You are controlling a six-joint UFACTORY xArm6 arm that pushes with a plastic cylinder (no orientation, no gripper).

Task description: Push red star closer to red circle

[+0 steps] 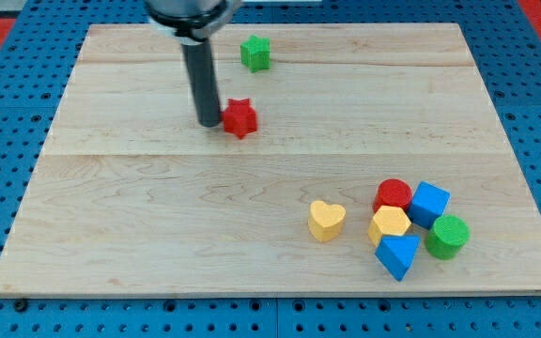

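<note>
My tip [208,123] sits right against the view's left side of the red star [240,117], touching or all but touching; can't tell which. No gripper or hand on this rig, just the straight dark rod, so nothing is grasped and nothing can open or clench.

Red star is in the upper-middle of the wooden board [158,225], left of centre. It is compact, no clear long axis; one point sticks toward the view's bottom, another toward the view's right. Finer orientation is too small to tell.

Red circle [393,193] is in the lower right of the board, well apart from the star, down and to the view's right of it. It sits at the top-left of a tight cluster: blue cube [429,203] just beside it on the right, yellow hexagon [390,224] touching just below it, green cylinder [448,237] at the cluster's right, blue triangle [397,255] at the bottom. Yellow heart [327,220] lies just left of the cluster, apart from it.

Green star [255,53] is near the board's top edge, above and slightly right of the red star, apart from it.

Blue pegboard [7,113] surrounds the board.
</note>
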